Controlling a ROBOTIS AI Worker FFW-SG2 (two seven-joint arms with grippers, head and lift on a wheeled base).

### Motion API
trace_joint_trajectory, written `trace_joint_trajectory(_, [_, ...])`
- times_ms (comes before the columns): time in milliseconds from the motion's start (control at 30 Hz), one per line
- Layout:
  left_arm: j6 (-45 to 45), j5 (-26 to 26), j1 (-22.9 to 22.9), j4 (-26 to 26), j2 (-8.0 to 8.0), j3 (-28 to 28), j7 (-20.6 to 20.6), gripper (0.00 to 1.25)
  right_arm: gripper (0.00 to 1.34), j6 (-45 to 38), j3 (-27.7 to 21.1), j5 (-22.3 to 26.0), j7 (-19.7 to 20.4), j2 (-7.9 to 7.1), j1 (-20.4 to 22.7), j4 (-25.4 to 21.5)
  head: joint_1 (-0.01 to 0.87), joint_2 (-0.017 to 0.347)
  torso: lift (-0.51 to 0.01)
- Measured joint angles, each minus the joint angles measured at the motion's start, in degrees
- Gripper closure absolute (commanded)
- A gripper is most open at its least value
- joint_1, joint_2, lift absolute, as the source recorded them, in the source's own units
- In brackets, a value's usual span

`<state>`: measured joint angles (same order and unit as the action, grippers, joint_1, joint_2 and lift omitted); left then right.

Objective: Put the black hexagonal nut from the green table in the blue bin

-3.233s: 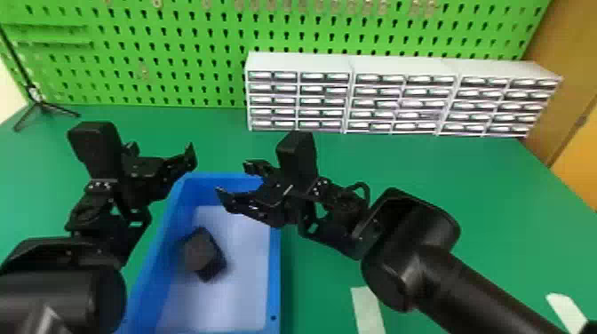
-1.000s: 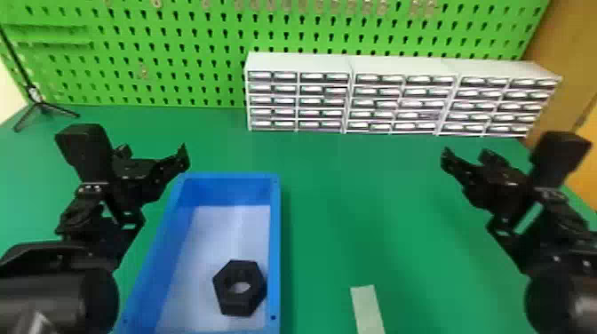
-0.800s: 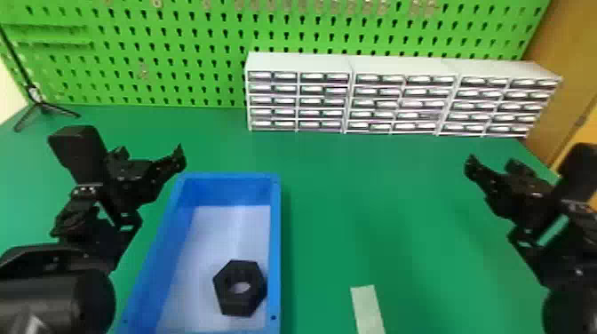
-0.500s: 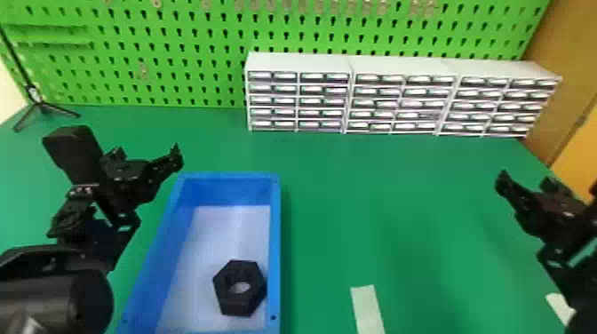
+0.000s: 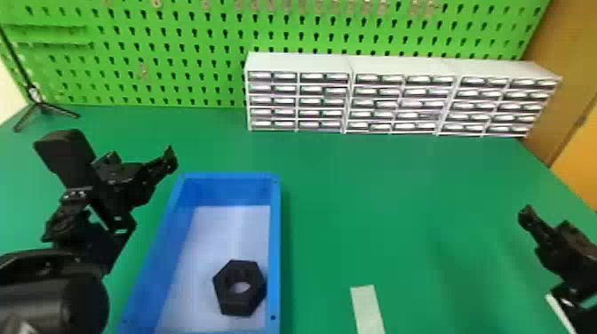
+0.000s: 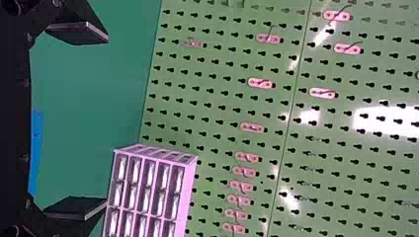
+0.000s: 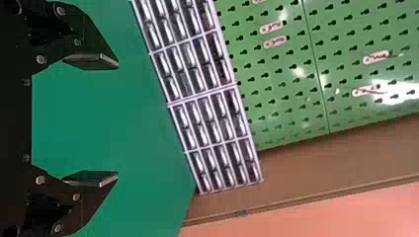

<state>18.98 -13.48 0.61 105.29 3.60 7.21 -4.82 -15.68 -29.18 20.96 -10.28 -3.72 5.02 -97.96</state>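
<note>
Head view: the black hexagonal nut [image 5: 240, 305] lies flat on the floor of the blue bin [image 5: 276, 244], close to its right-hand wall and toward the robot's end; whether it touches that wall, I cannot tell. The left gripper [image 5: 140, 157] is off to the nut's left and farther from the robot, near the bin's far left corner. The right gripper [image 5: 548, 218] is out over the right side of the green table [image 5: 355, 200], well apart from the nut, with the bin's right wall between them. Neither one touches the nut. In the left wrist view, the left gripper [image 6: 107, 120] has its fingers spread wide with nothing held between them. The right wrist view shows the right gripper [image 7: 117, 120] spread and empty too. White drawer units [image 5: 302, 62] stand along the green pegboard [image 5: 177, 97] behind.
</note>
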Motion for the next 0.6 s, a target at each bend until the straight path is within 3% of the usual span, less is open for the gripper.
trace_joint_trajectory(600, [0.0, 0.5, -0.1, 0.0, 0.0, 0.1, 0.3, 0.12, 0.47, -4.9, 2.8, 2.4, -0.1, -3.39, -1.2, 1.0, 0.692, 0.008, -0.097])
